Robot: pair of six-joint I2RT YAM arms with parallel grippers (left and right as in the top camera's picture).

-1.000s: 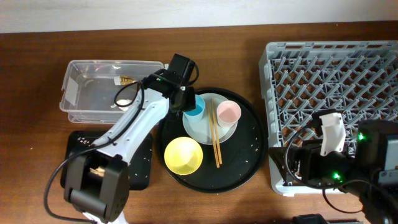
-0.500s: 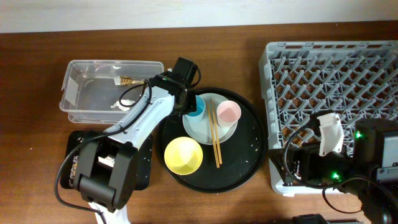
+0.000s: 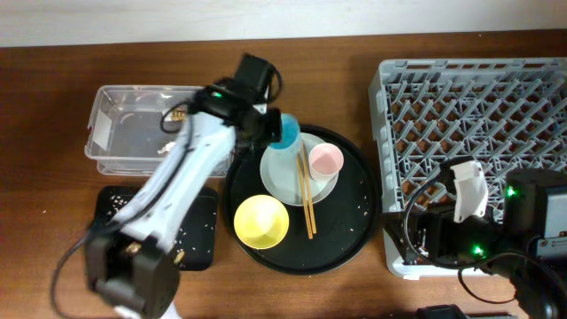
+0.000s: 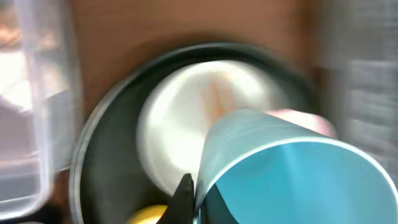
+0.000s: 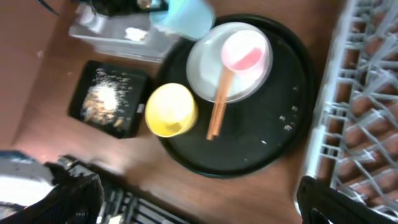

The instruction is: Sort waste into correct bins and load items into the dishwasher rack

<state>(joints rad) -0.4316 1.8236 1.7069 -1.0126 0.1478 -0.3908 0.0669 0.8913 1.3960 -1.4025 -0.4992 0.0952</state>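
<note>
**A:** The left gripper [image 3: 268,127] is clamped on the light blue cup [image 3: 285,130]. One dark finger [image 4: 183,193] presses the cup's outer wall just under the rim.

**B:** The cup is pale blue outside and a deeper turquoise inside. It is tilted, with its mouth turned toward the wrist camera. That view is blurred, so the second finger cannot be made out.

**A:** The cup sits right at the gripper's tips, over the far edge of the pale round plate [image 3: 288,177]. The pink cup [image 3: 325,159] stands on that plate, to the right of the held cup.

**B:** That makes two cups, one blue and one pink. There is one plate, with one pair of wooden chopsticks [image 3: 306,190] lying across it. One yellow bowl [image 3: 260,221] sits beside the plate on the round black tray [image 3: 354,221].

**A:** There are two bins. The clear tub [image 3: 133,133] is just left of the left gripper, and the black rectangular tray [image 5: 109,99] holds beige and white crumbs.

**B:** The right gripper [image 5: 199,196] has its fingers spread wide apart and holds nothing. There is one grey dishwasher rack [image 3: 478,97], and the gripper sits at its near corner.
</note>
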